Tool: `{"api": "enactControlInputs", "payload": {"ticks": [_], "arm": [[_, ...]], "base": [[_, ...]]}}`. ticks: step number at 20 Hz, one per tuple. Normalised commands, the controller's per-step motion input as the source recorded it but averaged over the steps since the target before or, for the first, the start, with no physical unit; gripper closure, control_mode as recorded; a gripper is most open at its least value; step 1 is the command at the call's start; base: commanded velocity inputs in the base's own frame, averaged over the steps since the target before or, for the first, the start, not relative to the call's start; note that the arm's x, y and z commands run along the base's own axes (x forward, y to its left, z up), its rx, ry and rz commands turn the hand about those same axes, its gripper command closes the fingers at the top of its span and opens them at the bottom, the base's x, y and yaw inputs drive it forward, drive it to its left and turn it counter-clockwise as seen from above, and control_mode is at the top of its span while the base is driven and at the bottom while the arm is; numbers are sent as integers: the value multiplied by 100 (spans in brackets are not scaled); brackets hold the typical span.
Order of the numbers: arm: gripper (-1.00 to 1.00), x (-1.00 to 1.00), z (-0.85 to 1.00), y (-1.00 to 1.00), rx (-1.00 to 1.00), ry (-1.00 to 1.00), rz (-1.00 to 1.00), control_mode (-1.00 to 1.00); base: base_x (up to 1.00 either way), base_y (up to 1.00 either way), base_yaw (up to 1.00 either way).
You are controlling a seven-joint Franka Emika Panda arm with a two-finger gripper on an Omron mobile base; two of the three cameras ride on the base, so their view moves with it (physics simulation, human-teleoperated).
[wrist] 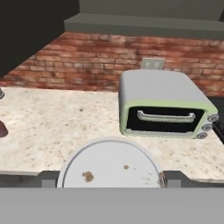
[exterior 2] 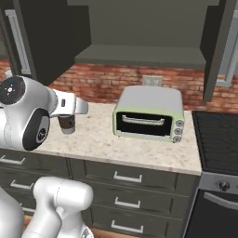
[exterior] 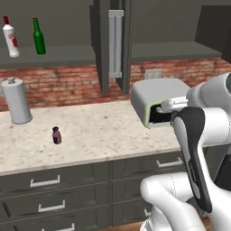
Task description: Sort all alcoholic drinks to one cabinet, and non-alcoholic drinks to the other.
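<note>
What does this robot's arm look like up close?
The arm is made of glossy white rounded shells joined by dark grey bands. One joint ends in a round dark cap with small markings. The base is bulbous and white. No loose cables show.

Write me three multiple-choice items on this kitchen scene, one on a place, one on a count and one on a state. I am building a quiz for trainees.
1. Where does the purple bottle stand?
A. on the counter
B. on top of the stove
C. in a drawer

2. How many bottles stand on the cabinet shelf?
A. one
B. two
C. four

3. How is the door of the toaster oven?
A. hanging open
B. taken off
C. shut

Key:
1. A, since in the left base view it stands upright on the pale stone, in front of the grey canister.
2. B, since a white bottle with a red cap and a green bottle stand side by side there.
3. C, since the dark glass front lies flush with the oven's face, with the handle at the top.
</note>
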Motion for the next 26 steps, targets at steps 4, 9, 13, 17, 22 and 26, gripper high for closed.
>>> {"api": "enactControlInputs", "payload": {"ticks": [4,9,13,17,22,26], "arm": [[100,0,0,0,0,0,0,100],[100,0,0,0,0,0,0,100],[100,0,0,0,0,0,0,100],[100,0,0,0,0,0,0,100],[100,0,0,0,0,0,0,100],[100,0,0,0,0,0,0,100]], "base": [[33,-26,0],[34,-24,0],[37,-22,0],[36,-22,0],[35,-23,0],[35,-24,0]]}}
